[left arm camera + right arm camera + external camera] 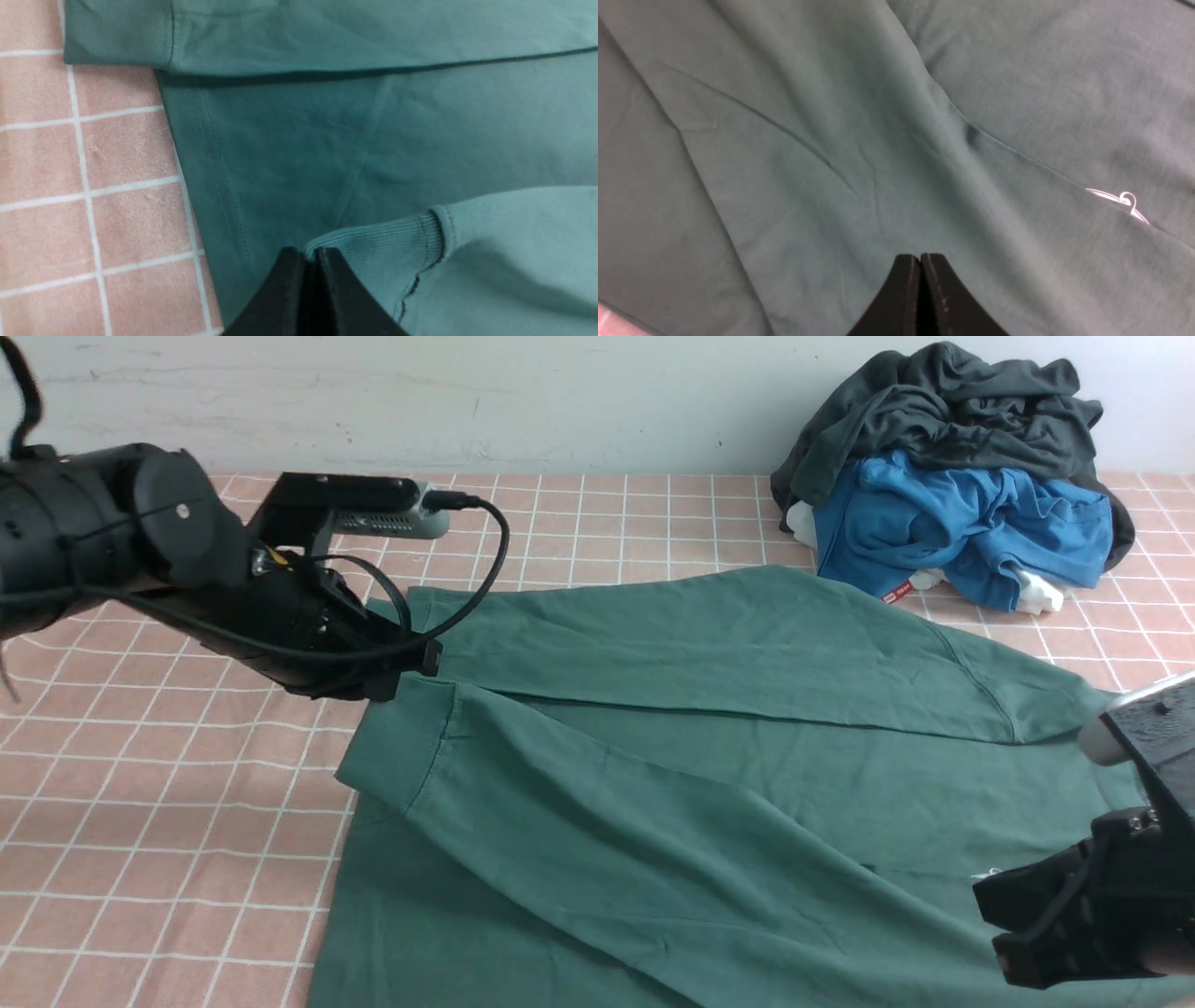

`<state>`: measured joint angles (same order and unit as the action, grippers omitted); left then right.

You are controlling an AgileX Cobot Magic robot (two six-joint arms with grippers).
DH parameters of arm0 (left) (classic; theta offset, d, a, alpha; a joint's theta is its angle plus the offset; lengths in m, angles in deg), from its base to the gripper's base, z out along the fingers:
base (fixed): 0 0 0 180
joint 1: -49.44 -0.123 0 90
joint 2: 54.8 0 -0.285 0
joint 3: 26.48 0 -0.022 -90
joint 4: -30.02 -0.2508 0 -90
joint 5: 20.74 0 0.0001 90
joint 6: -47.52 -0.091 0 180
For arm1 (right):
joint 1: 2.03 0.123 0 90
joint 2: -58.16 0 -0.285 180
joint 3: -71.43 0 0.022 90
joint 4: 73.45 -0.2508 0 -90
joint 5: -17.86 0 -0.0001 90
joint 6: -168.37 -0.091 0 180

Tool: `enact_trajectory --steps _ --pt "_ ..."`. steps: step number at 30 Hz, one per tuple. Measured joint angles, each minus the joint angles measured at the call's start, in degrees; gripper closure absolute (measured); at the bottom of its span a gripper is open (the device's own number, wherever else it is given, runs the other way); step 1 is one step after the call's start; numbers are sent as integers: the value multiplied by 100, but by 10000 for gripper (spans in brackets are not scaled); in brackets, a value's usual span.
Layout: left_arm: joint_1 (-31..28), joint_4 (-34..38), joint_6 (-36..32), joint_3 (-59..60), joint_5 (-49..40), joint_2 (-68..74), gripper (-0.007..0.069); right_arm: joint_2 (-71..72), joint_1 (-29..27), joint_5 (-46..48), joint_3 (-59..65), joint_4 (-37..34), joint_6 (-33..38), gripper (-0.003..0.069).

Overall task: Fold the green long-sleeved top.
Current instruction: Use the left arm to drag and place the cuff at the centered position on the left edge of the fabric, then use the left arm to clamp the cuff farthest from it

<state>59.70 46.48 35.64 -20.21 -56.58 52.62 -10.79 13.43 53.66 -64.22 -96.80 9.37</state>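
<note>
The green long-sleeved top (709, 784) lies spread on the table, with both sleeves folded across its body. My left gripper (420, 672) is at the top's left edge. In the left wrist view the left gripper (306, 254) is shut, with the edge of the near sleeve's ribbed cuff (373, 247) pinched between its tips. The other sleeve's cuff (117, 37) lies flat further off. My right gripper (994, 933) hovers low over the top's right part, near the white logo (1120, 203). In its own view the right gripper (920, 256) is shut, and no cloth shows between its tips.
A heap of clothes sits at the back right: a dark grey garment (943, 401) over a bright blue garment (952, 523). The pink checked cloth (140, 803) covers the table around the top. A pale wall (560, 392) closes the back.
</note>
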Motion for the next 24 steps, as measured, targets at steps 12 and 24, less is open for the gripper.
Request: enact_trajectory --steps 12,24 --pt "-663 -204 324 -2861 -1240 2223 329 0 0 -94 0 0 2 669" --pt "-812 -354 659 -3605 -710 3315 299 0 0 -150 0 0 2 669"
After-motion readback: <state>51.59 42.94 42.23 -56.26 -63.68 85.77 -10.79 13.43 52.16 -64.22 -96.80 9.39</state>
